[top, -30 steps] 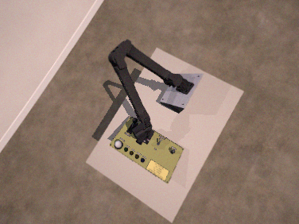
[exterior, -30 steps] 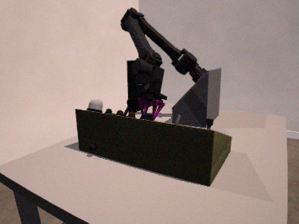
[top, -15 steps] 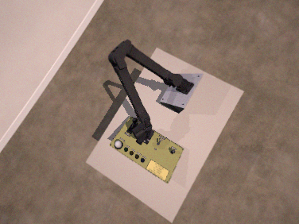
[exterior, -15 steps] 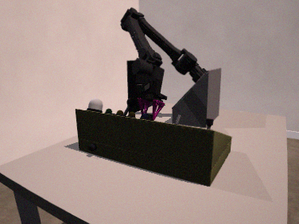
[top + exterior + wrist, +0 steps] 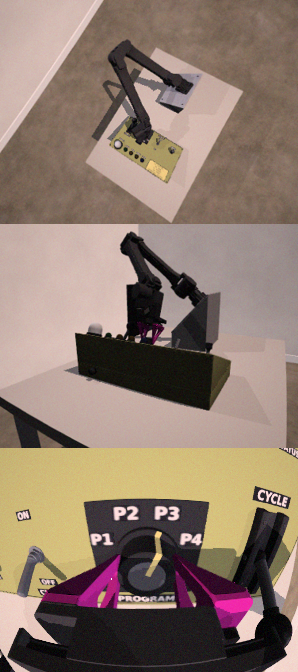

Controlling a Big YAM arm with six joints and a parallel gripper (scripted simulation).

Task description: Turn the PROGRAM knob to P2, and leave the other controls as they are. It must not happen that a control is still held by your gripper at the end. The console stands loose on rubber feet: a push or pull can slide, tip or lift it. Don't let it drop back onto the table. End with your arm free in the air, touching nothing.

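The olive console [image 5: 147, 152] stands on the table; the exterior view shows its back side [image 5: 150, 368]. In the wrist view the dark PROGRAM knob [image 5: 148, 569] sits in a black panel marked P1, P2, P3, P4. Its pale pointer line aims up and slightly right, close to P3 [image 5: 166, 514], right of P2 [image 5: 125, 514]. My gripper [image 5: 146, 560] has magenta fingers pressed on both sides of the knob and is shut on it. The gripper also shows over the console's left part [image 5: 139, 133] and above its top edge [image 5: 149, 331].
The console face carries a white dome button [image 5: 118, 144], a row of small dark buttons [image 5: 133, 153], a toggle lever [image 5: 158, 140], a metal knob [image 5: 172, 150] and a yellow label plate [image 5: 157, 169]. A CYCLE label [image 5: 270, 496] lies right of the knob. The grey arm base [image 5: 179, 93] stands behind.
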